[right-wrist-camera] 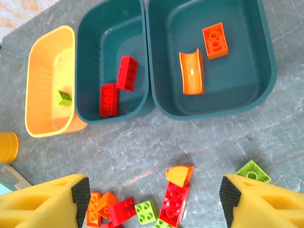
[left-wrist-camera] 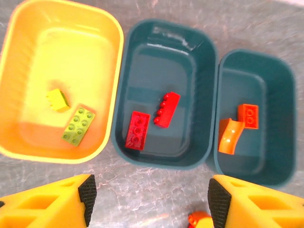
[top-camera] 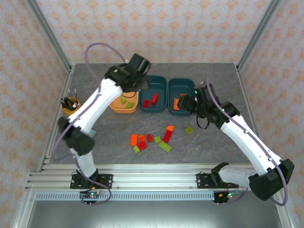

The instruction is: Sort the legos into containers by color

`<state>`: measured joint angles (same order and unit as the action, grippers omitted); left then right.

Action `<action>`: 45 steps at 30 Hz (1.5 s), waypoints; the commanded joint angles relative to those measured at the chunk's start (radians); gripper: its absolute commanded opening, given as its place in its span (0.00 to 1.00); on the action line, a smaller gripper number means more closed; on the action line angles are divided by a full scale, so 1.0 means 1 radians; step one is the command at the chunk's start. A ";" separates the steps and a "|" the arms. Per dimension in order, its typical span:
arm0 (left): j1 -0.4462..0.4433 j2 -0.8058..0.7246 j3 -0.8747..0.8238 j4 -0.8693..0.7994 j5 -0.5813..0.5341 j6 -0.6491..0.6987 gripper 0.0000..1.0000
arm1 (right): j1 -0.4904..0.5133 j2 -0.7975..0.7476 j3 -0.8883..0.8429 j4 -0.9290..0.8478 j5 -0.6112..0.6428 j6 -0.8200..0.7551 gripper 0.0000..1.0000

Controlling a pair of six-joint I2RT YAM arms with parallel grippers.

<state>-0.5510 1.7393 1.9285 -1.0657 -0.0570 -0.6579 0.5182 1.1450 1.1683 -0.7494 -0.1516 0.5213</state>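
**Inspector:** Containers?

**Assistant:** Three side by side at the back of the bench (right-wrist-camera: 213,137). The light orange tray (left-wrist-camera: 19,57) holds two lime green bricks (left-wrist-camera: 78,126). The middle teal tray (left-wrist-camera: 161,66) holds two red bricks (left-wrist-camera: 137,129). The right teal tray (left-wrist-camera: 275,118) holds an orange brick (left-wrist-camera: 248,115) and an orange curved piece (left-wrist-camera: 230,137).

**Inspector:** Unsorted?

**Assistant:** A loose cluster (top-camera: 152,140) of red, orange and green lies on the bench nearer the arms. A lone green brick (right-wrist-camera: 251,171) sits apart to its right.

**Inspector:** Fingers?

**Assistant:** The left fingers (left-wrist-camera: 88,192) are apart and empty, over the trays' near edge. The right fingers (right-wrist-camera: 80,194) are apart and empty, above the right teal tray's near edge.
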 commanded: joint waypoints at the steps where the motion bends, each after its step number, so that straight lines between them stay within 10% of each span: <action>1: -0.002 -0.130 -0.194 0.040 0.017 -0.034 0.68 | 0.049 -0.031 -0.026 -0.078 0.069 0.022 0.73; 13: -0.003 -0.608 -0.772 0.042 0.059 -0.142 0.68 | 0.254 -0.022 -0.057 -0.120 0.154 0.083 0.71; 45: -0.012 -0.919 -0.991 0.262 0.262 -0.145 0.77 | 0.241 0.429 -0.098 0.092 0.094 0.339 0.76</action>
<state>-0.5552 0.8234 0.9348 -0.8402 0.1864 -0.7963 0.7860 1.5314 1.0382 -0.6964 -0.0330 0.8566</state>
